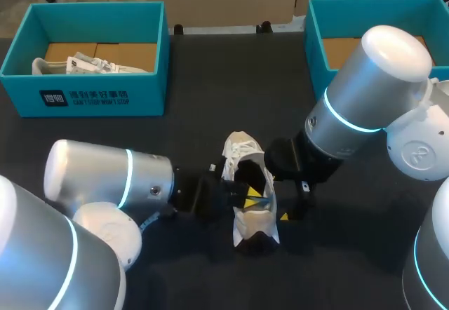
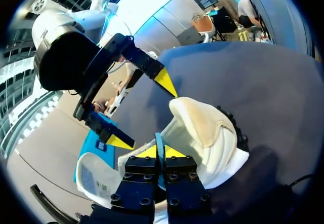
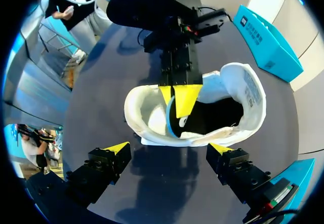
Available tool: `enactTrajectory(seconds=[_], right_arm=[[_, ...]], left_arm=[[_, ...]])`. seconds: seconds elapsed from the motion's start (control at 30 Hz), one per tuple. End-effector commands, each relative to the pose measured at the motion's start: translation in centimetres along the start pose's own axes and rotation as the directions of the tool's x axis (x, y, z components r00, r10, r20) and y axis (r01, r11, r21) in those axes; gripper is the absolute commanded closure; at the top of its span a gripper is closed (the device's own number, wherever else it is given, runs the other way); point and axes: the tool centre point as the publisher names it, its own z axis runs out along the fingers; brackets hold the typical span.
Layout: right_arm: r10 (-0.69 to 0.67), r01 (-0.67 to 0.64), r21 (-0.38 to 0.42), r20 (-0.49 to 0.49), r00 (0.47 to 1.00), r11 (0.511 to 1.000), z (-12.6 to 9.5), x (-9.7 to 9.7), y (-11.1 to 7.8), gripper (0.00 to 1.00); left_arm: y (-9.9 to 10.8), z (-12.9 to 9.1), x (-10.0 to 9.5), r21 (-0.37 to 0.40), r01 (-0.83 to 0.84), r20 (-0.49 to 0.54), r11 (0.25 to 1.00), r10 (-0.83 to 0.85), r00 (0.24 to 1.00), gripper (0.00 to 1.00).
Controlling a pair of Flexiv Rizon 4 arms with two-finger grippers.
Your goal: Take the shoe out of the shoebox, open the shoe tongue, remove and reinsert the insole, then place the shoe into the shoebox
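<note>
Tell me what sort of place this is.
Probably a robotics lab bench for shoe handling: teal shoeboxes on a dark table, and a white shoe, with the left claw pinching its blue insole and the right claw open.

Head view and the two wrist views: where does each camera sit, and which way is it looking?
Head view: fixed above and behind the robot, looking down on the table; left arm and right arm meet at the shoe.
Left wrist view: on the left wrist, looking along the left pincer, shut on the insole; right pincer opposite.
Right wrist view: on the right wrist, looking over the open right pincer at the shoe.
Shared: both wrist views show the shoe and the left pincer.
</note>
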Motion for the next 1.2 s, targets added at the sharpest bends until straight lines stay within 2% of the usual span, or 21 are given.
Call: enactTrajectory(seconds=[0.03,0.07,0.1,0.13,0.2,0.3,0.5,0.73,0.93,1.07,1.2], right_arm=[[-0.001,0.001,-0.002,0.001,1.000,1.000,0.1,0.0,0.0,0.00],[-0.001,0.001,-0.002,0.001,1.000,1.000,0.1,0.0,0.0,0.00],[-0.001,0.001,-0.002,0.001,1.000,1.000,0.1,0.0,0.0,0.00],[-0.001,0.001,-0.002,0.001,1.000,1.000,0.1,0.0,0.0,0.00],[-0.001,0.001,-0.002,0.001,1.000,1.000,0.1,0.0,0.0,0.00],[-0.001,0.001,-0.002,0.001,1.000,1.000,0.1,0.0,0.0,0.00],[-0.001,0.001,-0.002,0.001,1.000,1.000,0.1,0.0,0.0,0.00],[-0.001,0.001,-0.002,0.001,1.000,1.000,0.1,0.0,0.0,0.00],[-0.009,0.009,-0.011,-0.001,1.000,1.000,-0.1,-0.2,-0.1,0.00],[-0.006,0.006,-0.026,-0.001,1.000,1.000,-1.2,-0.5,-1.2,0.00],[0.003,-0.003,-0.028,-0.002,1.000,1.000,-3.0,-0.8,-3.3,0.00]], left_arm=[[-0.3,0.2,-0.3,0.004,0.009,0.003,1.000,-0.009,1.000,1.00],[-0.4,0.0,-0.3,0.013,0.017,0.003,1.000,-0.017,1.000,1.00],[-0.6,-0.4,-0.4,0.016,0.021,0.005,1.000,-0.021,1.000,0.75],[-0.7,-0.6,-0.4,0.016,0.021,0.006,1.000,-0.021,1.000,0.68],[-0.9,-1.1,-0.4,0.022,0.027,0.005,0.999,-0.027,1.000,0.61],[-1.1,-1.8,-0.5,0.025,0.029,0.001,0.999,-0.029,1.000,0.56],[-1.5,-2.6,-0.4,0.018,0.024,-0.025,1.000,-0.023,0.999,0.54],[-1.7,-3.2,-0.8,0.025,0.038,-0.056,0.999,-0.036,0.998,0.56],[-1.7,-3.4,-1.3,0.024,0.035,-0.123,0.999,-0.032,0.992,0.57],[-1.6,-3.6,-1.5,0.017,0.027,-0.180,0.999,-0.023,0.983,0.58],[-1.6,-3.9,-1.4,0.007,0.006,-0.243,1.000,-0.004,0.970,0.58]])
